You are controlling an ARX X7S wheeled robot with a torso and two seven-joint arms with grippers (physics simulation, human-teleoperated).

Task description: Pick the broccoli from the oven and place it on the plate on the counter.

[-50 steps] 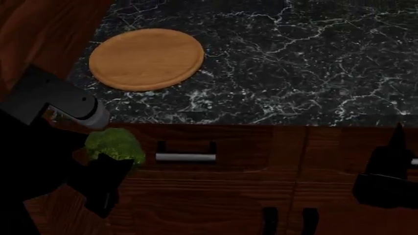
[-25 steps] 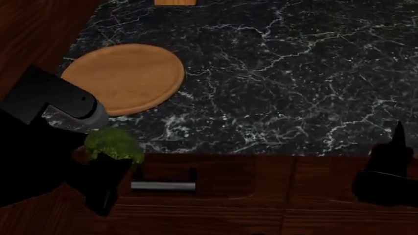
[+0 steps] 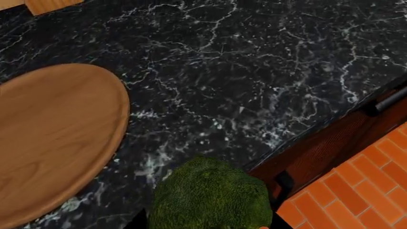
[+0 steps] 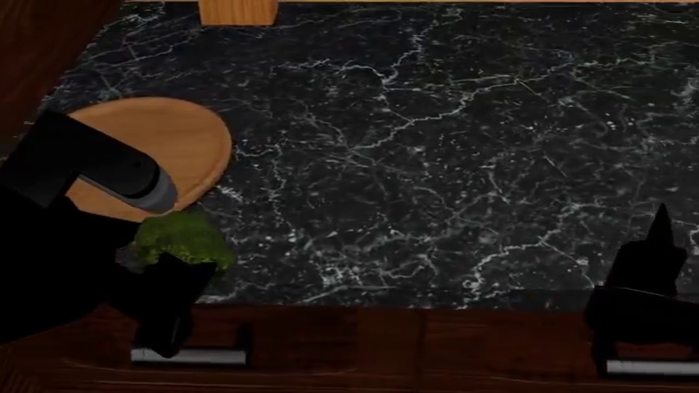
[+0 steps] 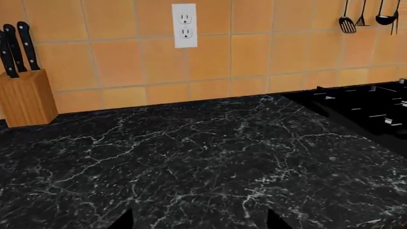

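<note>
Black veined counter (image 4: 437, 164) across the view. Wooden plate (image 4: 180, 139) at its left, partly behind the left arm. Left gripper (image 4: 175, 266) pinching the broccoli (image 4: 183, 239) above the counter's front edge, just beside the plate. Right gripper (image 4: 644, 278): open and empty.

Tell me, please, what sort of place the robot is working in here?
Most likely a home kitchen, in simulation: a black marble counter backed by orange wall tiles, a wooden knife block beside a wall socket, and ladles hanging over a stove.
</note>
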